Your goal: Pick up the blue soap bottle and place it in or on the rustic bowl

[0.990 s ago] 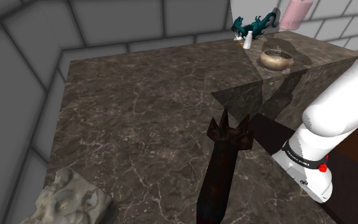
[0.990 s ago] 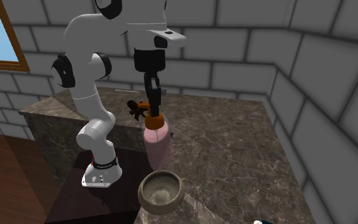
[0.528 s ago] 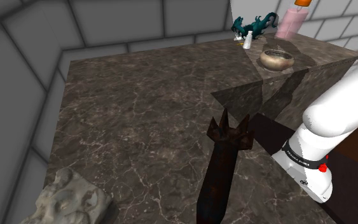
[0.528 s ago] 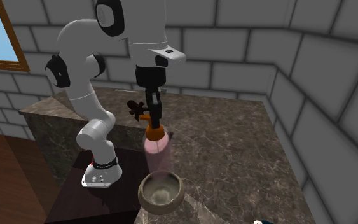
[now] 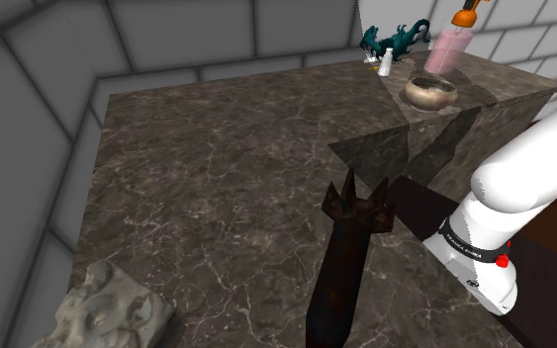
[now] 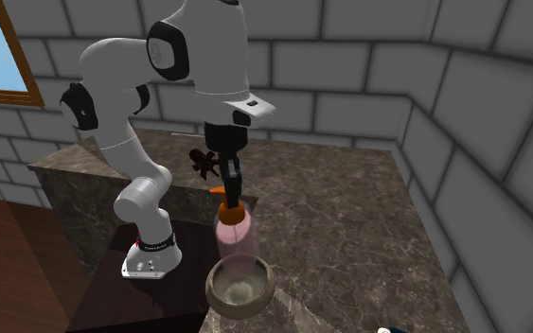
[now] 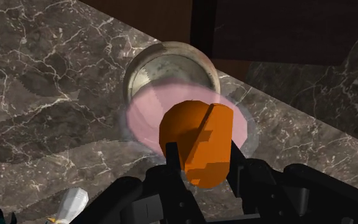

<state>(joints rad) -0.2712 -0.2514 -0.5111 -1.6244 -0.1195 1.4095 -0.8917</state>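
Pink bottle (image 6: 235, 236) lower now, over bowl (image 6: 219, 301), tool (image 6: 229, 196) tight on its orange cap (image 7: 196, 141).

White arm arched over, black jaws pointing straight down.
The arm (image 6: 122, 113) rises from its foot, bends at the dark joints near the top and reaches forward. The wrist (image 6: 228, 99) is turned so that the jaws hang vertically below it. In the wrist view the two fingers (image 7: 171, 159) press on opposite sides of the orange cap (image 7: 196, 140) of a pink bottle (image 6: 236, 232), clasping it.
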